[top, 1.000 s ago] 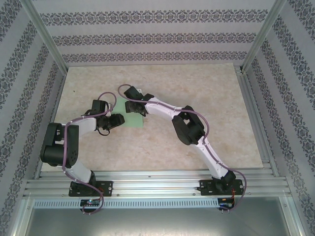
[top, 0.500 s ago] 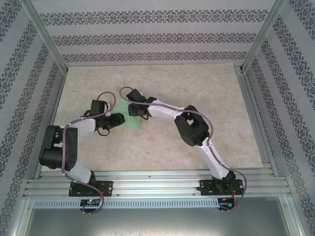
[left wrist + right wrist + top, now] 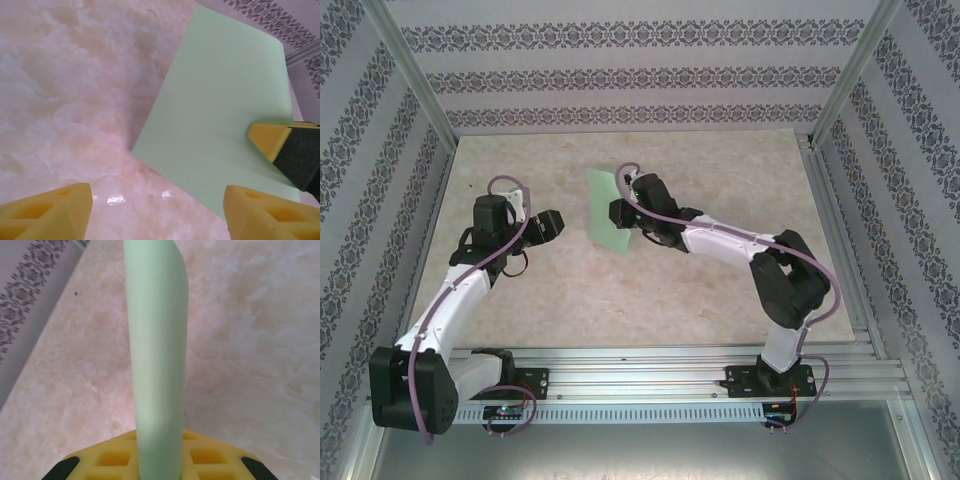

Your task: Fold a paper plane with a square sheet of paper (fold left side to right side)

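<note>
The square sheet of paper [image 3: 606, 212] is pale mint green and hangs lifted off the table, slightly curved. My right gripper [image 3: 623, 212] is shut on its right edge. In the right wrist view the sheet [image 3: 157, 355] rises edge-on from between the yellow pads [image 3: 107, 459]. My left gripper [image 3: 549, 222] stands open to the left of the sheet, apart from it. From the left wrist the sheet [image 3: 220, 110] fills the upper right, with the right gripper's yellow fingertip [image 3: 267, 139] on it, and my left gripper [image 3: 160, 215] has nothing between its fingers. The paper plane is not folded yet.
The pale marble-patterned table top [image 3: 720, 280] spreads all round the arms. Patterned walls [image 3: 620, 80] and aluminium frame posts [image 3: 410, 70] enclose it on three sides, with a rail [image 3: 640, 375] along the near edge.
The right gripper has shut on the sheet and lifted it off the table, moving right. The left gripper has opened wider and risen.
</note>
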